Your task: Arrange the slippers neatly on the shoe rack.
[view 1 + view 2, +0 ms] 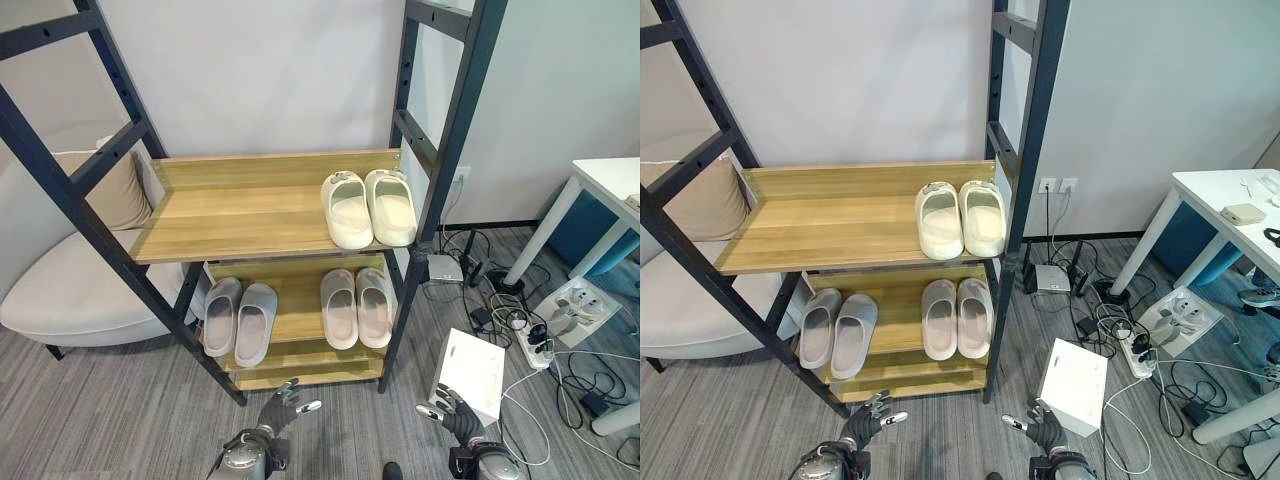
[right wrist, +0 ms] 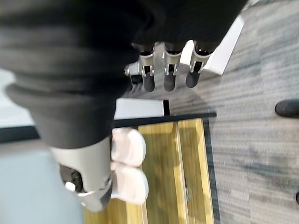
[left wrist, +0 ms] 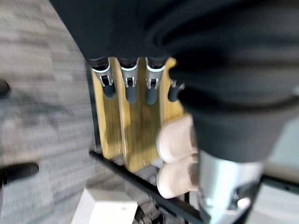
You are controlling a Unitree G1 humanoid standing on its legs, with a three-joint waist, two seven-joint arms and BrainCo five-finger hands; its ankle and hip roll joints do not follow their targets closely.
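Step in hand: judged complete or near complete; all three pairs of slippers sit on the shoe rack, and neither hand carries anything.
Left hand: low in front of the rack, above the floor, fingers straight and relaxed, holding nothing.
Right hand: low, near the white box on the floor, fingers extended and released, holding nothing.
Upper shelf: one cream pair at the right end, the two slippers side by side and touching, toes toward the wall; the remainder of the board is bare.
Lower shelf: one grey pair at the left end, angled slightly off the shelf line; one pale pink pair at the right end, parallel and close together.
Next move: if any is needed, it calls for squaring the grey pair with the shelf edge; otherwise the hands can stay clear of the rack.
Surroundings: power strip with cables on the floor to the right; cushioned seat left of the rack.
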